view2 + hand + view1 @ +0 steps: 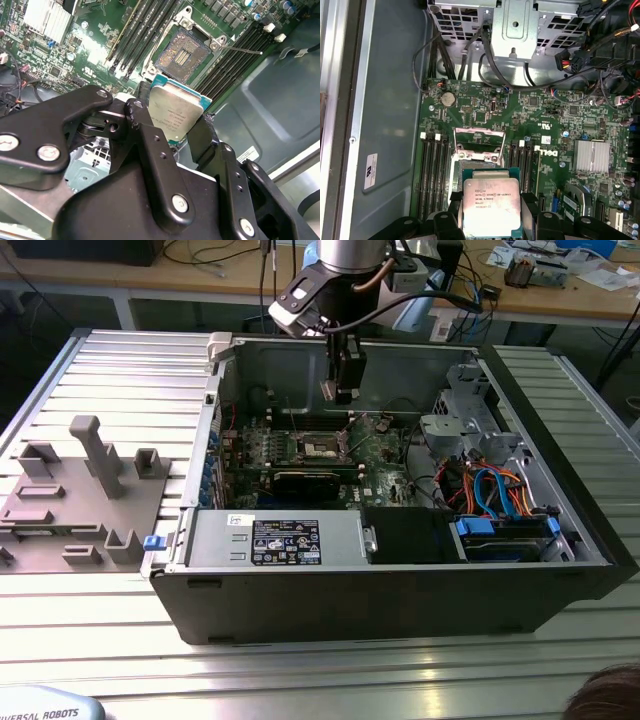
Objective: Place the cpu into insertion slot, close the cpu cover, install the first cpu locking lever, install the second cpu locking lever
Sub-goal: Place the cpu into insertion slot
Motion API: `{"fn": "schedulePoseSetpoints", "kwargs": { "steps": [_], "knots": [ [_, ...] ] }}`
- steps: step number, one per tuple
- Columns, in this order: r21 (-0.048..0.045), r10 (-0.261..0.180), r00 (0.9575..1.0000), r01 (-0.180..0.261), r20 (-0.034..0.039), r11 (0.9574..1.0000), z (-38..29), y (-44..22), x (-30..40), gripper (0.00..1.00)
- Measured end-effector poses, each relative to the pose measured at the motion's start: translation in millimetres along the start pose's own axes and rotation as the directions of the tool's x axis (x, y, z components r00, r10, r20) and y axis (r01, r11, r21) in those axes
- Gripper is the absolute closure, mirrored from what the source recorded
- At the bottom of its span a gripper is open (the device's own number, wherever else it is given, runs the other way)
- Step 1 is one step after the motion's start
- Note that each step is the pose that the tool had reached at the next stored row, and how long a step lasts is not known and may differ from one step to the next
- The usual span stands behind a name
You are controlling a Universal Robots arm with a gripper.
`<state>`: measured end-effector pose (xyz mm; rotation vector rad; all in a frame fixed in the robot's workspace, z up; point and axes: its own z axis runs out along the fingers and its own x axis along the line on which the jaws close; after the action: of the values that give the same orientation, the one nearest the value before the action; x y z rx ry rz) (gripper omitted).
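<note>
The hand grips the cpu above the open case on a ribbed metal table.

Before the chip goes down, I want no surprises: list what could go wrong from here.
1. The gripper holds the cpu by its edges, clear of the open socket; if it lands misaligned, it could bend the exposed contacts.
2. The raised cpu cover stands near the way down and might get clipped.

The cpu sits in the tool above the socket (on the board inside the case)
</note>
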<state>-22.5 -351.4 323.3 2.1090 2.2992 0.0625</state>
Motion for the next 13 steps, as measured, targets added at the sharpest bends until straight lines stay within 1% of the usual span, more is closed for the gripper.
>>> {"fn": "schedulePoseSetpoints", "kwargs": {
  "steps": [13],
  "knots": [
    [-0.0004,0.028,0.9996,-0.028,0.0012,0.9996,0.5,0.0,0.0,0.45]
  ]
}}
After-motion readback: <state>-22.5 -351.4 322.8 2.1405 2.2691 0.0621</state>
